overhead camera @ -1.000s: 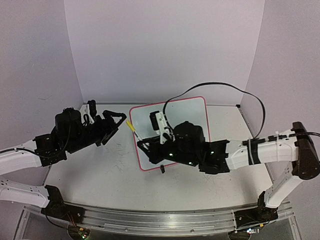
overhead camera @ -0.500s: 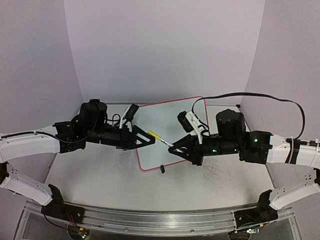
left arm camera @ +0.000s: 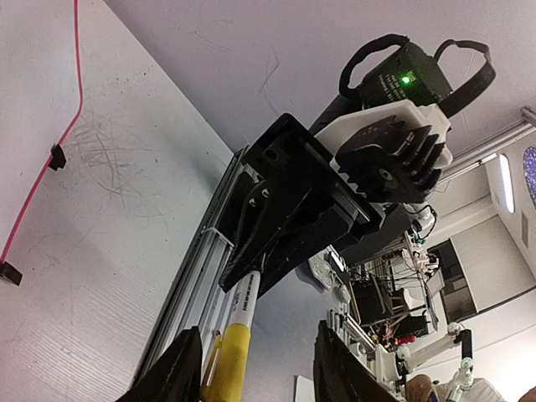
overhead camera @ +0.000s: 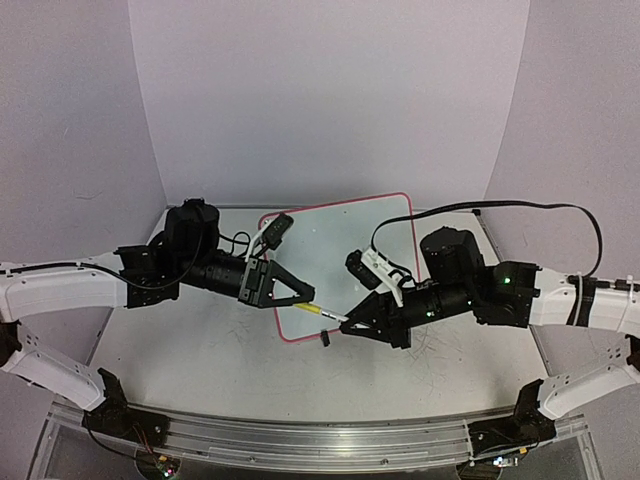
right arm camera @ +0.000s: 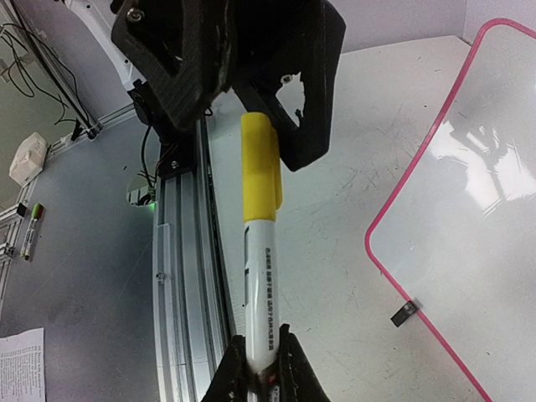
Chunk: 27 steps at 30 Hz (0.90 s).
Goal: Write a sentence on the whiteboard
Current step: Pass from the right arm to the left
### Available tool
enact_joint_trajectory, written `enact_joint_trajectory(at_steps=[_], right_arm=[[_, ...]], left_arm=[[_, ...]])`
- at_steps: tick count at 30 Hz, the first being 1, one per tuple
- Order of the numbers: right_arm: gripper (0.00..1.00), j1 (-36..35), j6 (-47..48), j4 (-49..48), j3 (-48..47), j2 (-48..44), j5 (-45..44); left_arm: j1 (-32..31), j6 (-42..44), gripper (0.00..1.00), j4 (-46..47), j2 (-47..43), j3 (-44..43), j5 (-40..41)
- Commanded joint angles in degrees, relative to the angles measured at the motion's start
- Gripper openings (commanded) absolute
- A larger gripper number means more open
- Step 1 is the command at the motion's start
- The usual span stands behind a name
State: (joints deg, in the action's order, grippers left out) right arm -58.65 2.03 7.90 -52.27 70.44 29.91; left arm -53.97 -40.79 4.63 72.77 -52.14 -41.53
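Observation:
The whiteboard (overhead camera: 345, 235) with its red-pink rim lies flat at the table's middle back. It also shows in the right wrist view (right arm camera: 469, 209) and in the left wrist view (left arm camera: 33, 100). No writing shows on it. My right gripper (overhead camera: 346, 323) is shut on the white barrel of a marker (overhead camera: 322, 312) with a yellow cap (right arm camera: 261, 167), held above the board's near left corner. My left gripper (overhead camera: 300, 298) is open, and its fingers (left arm camera: 180, 373) stand on either side of the yellow cap (left arm camera: 226, 360). The cap is close to one finger.
A black clip foot (overhead camera: 324, 338) sits at the board's near rim. The tabletop (overhead camera: 200, 340) is white and covered in grey scratches. An aluminium rail (overhead camera: 330, 440) runs along the near edge. A black cable (overhead camera: 520, 210) loops over the right arm. Lilac walls enclose the back and sides.
My right gripper carried the marker right from the board's left edge to above its near part. My left arm swung in from the left, and its open fingers now stand around the yellow cap.

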Motion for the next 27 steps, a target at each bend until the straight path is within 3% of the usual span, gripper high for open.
enact_joint_trajectory(at_steps=[1,6,14,23,27], right_arm=[[0.00,-0.15,1.31,-0.25,-2.66,0.57,0.18],[0.00,-0.15,1.41,-0.25,-2.33,-0.20,-1.33],[0.00,-0.17,1.50,0.16,-0.82,-1.73,-1.96],[0.00,-0.15,1.66,1.32,0.08,-2.50,-2.49],[0.00,-0.16,1.45,1.51,0.56,-3.45,-2.83]], left_arm=[[-1.20,-0.36,0.51,2.81,1.32,-2.29,-3.04],[-1.97,0.11,0.51,2.79,3.22,-2.82,-4.47],[-1.98,0.40,0.31,2.57,3.13,-3.04,-3.52],[-1.90,1.08,0.34,1.59,3.82,-4.01,-2.51],[-1.94,1.28,0.16,0.55,4.26,-4.64,-2.23]])
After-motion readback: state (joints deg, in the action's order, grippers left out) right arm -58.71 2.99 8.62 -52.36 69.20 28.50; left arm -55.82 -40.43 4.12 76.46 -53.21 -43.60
